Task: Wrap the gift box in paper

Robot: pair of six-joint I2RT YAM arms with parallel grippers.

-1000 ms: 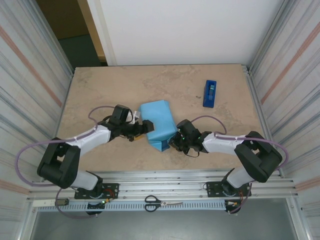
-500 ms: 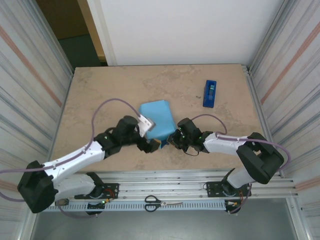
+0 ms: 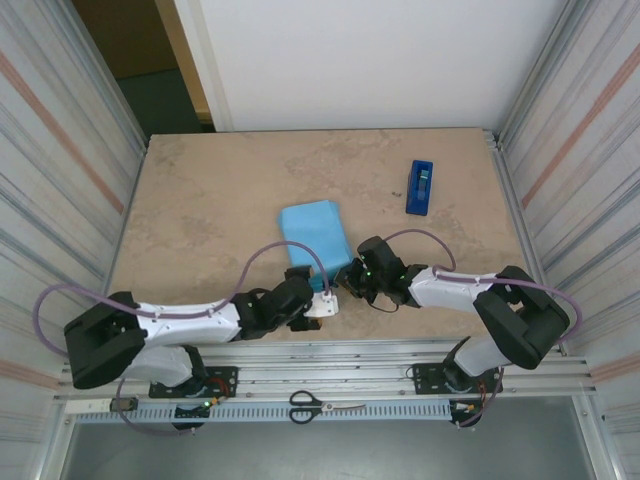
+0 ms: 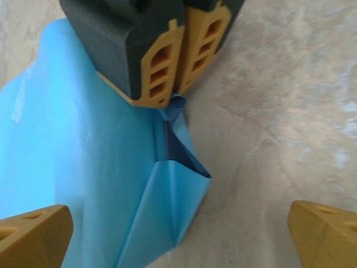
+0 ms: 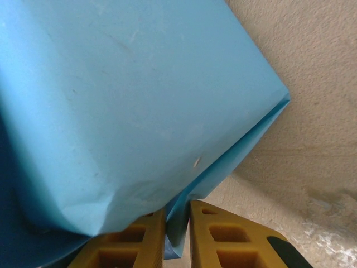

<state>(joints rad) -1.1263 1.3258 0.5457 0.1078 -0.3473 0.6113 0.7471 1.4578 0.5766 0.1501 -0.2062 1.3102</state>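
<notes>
Sky-blue paper (image 3: 315,232), folded into a parcel, mid-table (image 3: 200,190), long axis running roughly away from me. Right pincer (image 5: 177,234) clenched on its near corner flap. Left pincer (image 4: 178,223) spread wide, holding nothing. The loose near end lies straight ahead of it. I judge this arm better placed for tucking.

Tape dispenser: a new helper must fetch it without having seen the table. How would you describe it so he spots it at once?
Start at the beige table, then go to its far right part. There lies the tape dispenser, small, blocky and royal blue. Unlike the light blue paper at mid-table, it is darker, narrower and much smaller.
</notes>
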